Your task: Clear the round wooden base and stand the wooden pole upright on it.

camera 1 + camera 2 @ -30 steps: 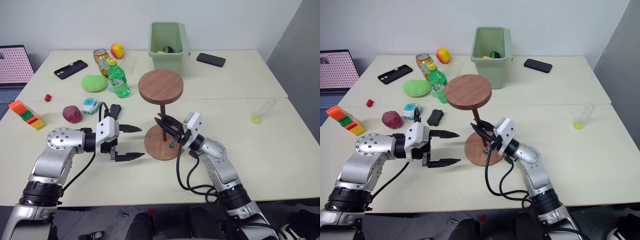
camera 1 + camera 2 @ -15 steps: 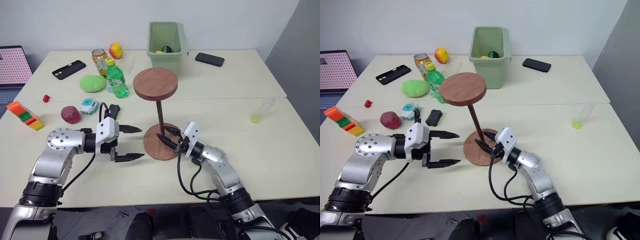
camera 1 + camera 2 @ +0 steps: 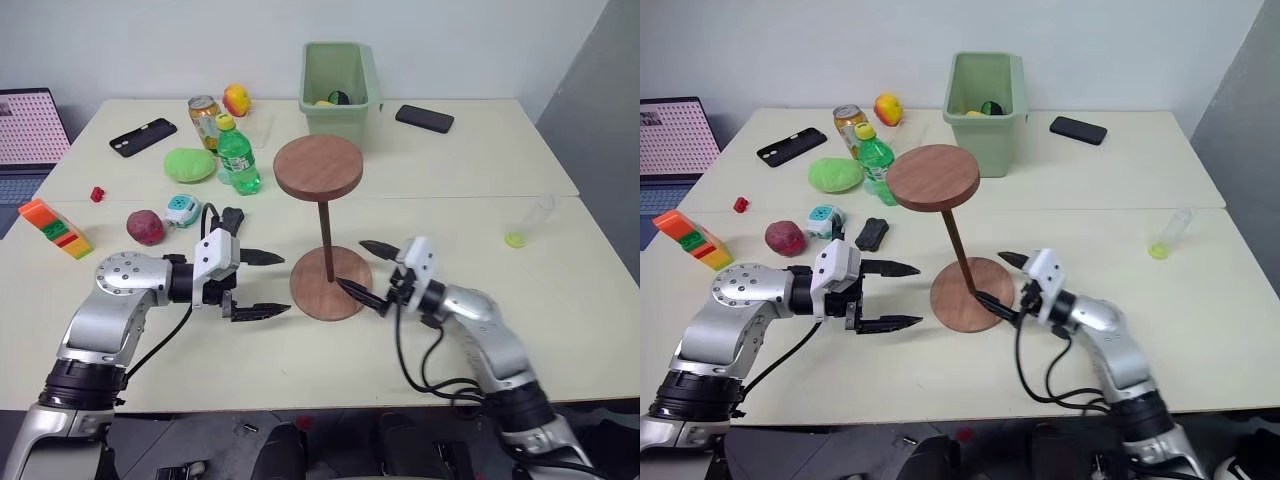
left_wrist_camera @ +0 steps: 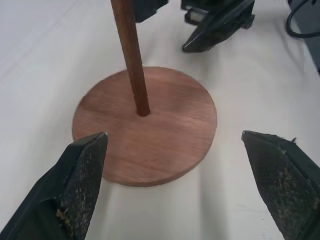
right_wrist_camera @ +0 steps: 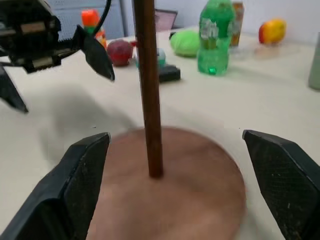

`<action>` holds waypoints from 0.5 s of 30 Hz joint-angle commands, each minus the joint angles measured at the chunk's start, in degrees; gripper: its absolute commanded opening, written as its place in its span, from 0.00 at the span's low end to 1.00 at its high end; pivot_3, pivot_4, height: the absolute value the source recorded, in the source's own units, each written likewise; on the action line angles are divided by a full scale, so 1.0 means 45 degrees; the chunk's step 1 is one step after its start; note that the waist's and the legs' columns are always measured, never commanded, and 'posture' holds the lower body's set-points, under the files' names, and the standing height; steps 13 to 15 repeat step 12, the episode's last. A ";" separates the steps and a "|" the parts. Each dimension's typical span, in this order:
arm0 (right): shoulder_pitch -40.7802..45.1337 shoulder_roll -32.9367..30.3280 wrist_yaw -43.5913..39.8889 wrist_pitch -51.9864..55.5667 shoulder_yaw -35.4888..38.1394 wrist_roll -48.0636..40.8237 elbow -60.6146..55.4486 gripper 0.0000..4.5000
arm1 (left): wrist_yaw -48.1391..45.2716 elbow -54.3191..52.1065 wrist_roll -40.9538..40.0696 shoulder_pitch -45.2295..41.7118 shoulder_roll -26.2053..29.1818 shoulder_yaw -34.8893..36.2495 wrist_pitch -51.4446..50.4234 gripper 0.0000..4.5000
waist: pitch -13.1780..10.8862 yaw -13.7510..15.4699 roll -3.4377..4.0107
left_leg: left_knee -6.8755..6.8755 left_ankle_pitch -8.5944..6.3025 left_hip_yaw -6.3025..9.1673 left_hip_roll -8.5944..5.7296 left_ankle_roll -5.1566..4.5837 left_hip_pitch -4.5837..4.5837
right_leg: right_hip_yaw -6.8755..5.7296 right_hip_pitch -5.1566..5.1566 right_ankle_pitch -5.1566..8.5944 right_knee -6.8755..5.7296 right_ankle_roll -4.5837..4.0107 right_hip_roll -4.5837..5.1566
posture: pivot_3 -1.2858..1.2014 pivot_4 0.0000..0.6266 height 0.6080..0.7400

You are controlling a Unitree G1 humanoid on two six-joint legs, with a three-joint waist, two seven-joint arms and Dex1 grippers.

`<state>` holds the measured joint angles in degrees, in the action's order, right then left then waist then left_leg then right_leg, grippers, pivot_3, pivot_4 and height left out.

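Observation:
The round wooden base [image 3: 345, 295] lies flat on the table in front of me. The wooden pole [image 3: 326, 235] stands upright in its centre hole, its fixed disc [image 3: 318, 167] at the top. My right gripper [image 3: 352, 264] is open just right of the base, its fingers apart from the pole, holding nothing. My left gripper [image 3: 282, 284] is open and empty just left of the base, pointing at it. In the left wrist view the pole [image 4: 131, 55] rises from the base [image 4: 165, 130]. The right wrist view shows the pole [image 5: 148, 85] between the spread fingers but untouched.
A green bin [image 3: 337, 75] stands behind the pole. A green bottle [image 3: 236, 158], a can [image 3: 203, 110], a green lump [image 3: 190, 164], a red fruit [image 3: 145, 227] and a black phone [image 3: 143, 137] lie to the back left. A clear tube [image 3: 527, 222] lies at the right.
My right gripper has opened, let go of the pole and drawn back to the right. The pole has stayed upright. The left gripper has stayed put.

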<state>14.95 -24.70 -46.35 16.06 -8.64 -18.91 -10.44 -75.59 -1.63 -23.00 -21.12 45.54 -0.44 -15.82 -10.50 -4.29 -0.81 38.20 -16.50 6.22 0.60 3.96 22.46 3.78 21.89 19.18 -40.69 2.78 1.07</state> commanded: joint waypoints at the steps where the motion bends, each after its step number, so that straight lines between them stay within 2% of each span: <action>1: -0.0267 -0.1420 -0.0940 0.1606 0.1130 -0.1462 -0.1920 0.99 | -0.0028 -0.0694 -0.0573 -0.0215 0.0336 0.0421 -0.0561 1.00 | -0.0001 -0.0003 -0.0002 | 0.0000 0.0000 0.0001 0.0002 -0.0001 0.0000 | -0.0002 -0.0002 0.0000 0.0000 0.0000 -0.0002 | 0.52 0.24 1.00; 5: -0.0608 -0.3886 -0.2391 0.3403 0.2728 -0.3251 -0.3061 0.99 | 0.0037 -0.0956 -0.0667 -0.0188 0.0535 0.0551 -0.0785 1.00 | -0.0009 -0.0017 0.0005 | -0.0003 -0.0001 -0.0004 0.0007 -0.0003 -0.0003 | 0.0000 -0.0002 0.0000 -0.0005 -0.0001 -0.0008 | 0.52 0.24 1.00; 7: -0.0628 -0.4625 -0.2707 0.3876 0.3076 -0.3741 -0.3302 0.99 | -0.0004 -0.0980 -0.0706 -0.0160 0.0605 0.0618 -0.0830 1.00 | -0.0009 -0.0015 0.0005 | -0.0003 -0.0001 -0.0013 0.0004 -0.0004 -0.0001 | 0.0007 -0.0007 0.0000 0.0013 0.0000 -0.0005 | 0.52 0.24 1.00; 15: -0.0408 -0.5238 -0.2910 0.3928 0.3288 -0.3833 -0.3125 0.99 | -0.0316 -0.0602 -0.0737 -0.0178 0.0681 0.0747 -0.0408 1.00 | -0.0007 -0.0014 -0.0003 | -0.0010 -0.0002 0.0000 0.0012 -0.0005 -0.0015 | -0.0008 -0.0033 0.0000 0.0029 -0.0001 -0.0010 | 0.52 0.24 1.00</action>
